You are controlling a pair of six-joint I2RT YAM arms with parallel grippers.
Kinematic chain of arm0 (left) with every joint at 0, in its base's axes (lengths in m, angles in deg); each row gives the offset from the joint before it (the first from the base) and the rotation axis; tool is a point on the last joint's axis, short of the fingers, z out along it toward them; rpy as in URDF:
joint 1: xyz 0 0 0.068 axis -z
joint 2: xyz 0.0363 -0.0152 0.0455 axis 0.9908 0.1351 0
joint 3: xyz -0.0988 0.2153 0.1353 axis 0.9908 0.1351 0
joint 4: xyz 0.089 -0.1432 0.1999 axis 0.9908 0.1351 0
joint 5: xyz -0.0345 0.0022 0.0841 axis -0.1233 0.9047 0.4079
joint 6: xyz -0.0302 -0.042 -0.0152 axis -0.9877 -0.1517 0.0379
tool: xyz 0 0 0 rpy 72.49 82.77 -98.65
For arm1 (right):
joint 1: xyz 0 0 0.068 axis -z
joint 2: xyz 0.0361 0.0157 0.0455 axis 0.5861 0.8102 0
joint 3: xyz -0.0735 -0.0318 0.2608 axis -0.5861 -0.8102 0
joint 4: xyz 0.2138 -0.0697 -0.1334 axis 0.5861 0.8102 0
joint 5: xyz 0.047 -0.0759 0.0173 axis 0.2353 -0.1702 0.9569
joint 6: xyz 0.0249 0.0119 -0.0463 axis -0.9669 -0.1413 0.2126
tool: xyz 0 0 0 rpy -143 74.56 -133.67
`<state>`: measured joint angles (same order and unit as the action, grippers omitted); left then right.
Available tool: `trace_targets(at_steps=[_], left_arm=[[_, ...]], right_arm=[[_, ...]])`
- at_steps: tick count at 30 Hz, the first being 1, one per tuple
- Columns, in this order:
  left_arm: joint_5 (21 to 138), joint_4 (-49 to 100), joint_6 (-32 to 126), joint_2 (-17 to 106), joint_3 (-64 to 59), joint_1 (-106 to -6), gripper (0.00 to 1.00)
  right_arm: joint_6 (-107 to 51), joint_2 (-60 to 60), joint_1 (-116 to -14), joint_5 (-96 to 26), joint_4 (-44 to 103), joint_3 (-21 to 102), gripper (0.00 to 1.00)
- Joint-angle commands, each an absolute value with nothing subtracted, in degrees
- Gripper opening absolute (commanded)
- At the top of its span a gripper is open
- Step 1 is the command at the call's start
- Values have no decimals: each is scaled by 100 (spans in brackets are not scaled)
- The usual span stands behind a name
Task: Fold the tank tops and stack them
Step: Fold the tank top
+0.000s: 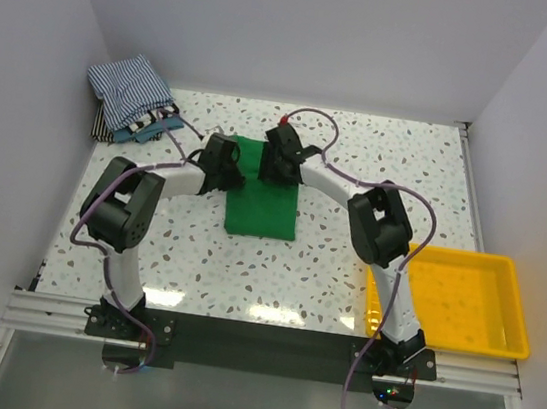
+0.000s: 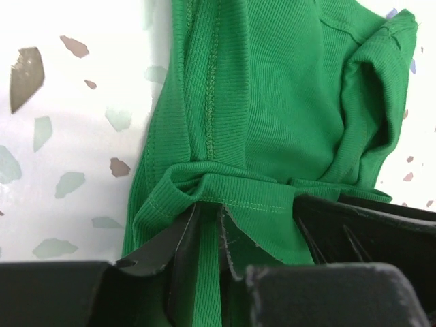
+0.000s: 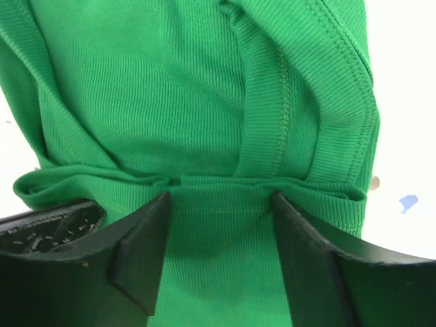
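Note:
A plain green tank top (image 1: 265, 208) lies folded into a rectangle at the middle of the table. Both grippers are down around its middle. My left gripper (image 1: 229, 173) is at the left edge, about midway along. In the left wrist view its fingers (image 2: 184, 235) stand a narrow gap apart, and the bunched green hem (image 2: 238, 197) lies across their tips. My right gripper (image 1: 279, 168) is short of the far edge. It is wide open over the cloth (image 3: 170, 88), with its tips (image 3: 221, 199) at a folded hem. A blue-and-white striped tank top (image 1: 126, 86) tops a pile at the back left.
Under the blue-striped top, black-and-white striped cloth (image 1: 103, 124) and teal cloth (image 1: 166, 122) stick out of the pile. A yellow tray (image 1: 463, 300) sits at the near right edge beside the right arm's base. White walls close in the left, back and right sides.

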<state>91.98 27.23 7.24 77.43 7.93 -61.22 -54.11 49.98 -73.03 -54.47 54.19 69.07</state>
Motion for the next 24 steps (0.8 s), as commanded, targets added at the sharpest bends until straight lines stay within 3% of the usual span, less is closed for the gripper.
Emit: trace_targets(at_steps=[1, 9, 17, 24], left_arm=[[8965, 2465, 821, 7377, 1051, -6150, 22], [9061, 2963, 945, 6129, 1279, -6150, 46], [9079, 3528, 487, 4696, 2850, -5808, 50], [8641, 2931, -5, 3799, 4223, -5420, 52]], right_arm=[[-5276, 4251, -7227, -5770, 5281, 6419, 67], [-5082, 3117, -7227, -6086, 5656, 6191, 75], [-5829, 1352, -7236, -5473, 5237, 3626, 72], [-6374, 804, -7227, -4409, 4226, 2078, 66]])
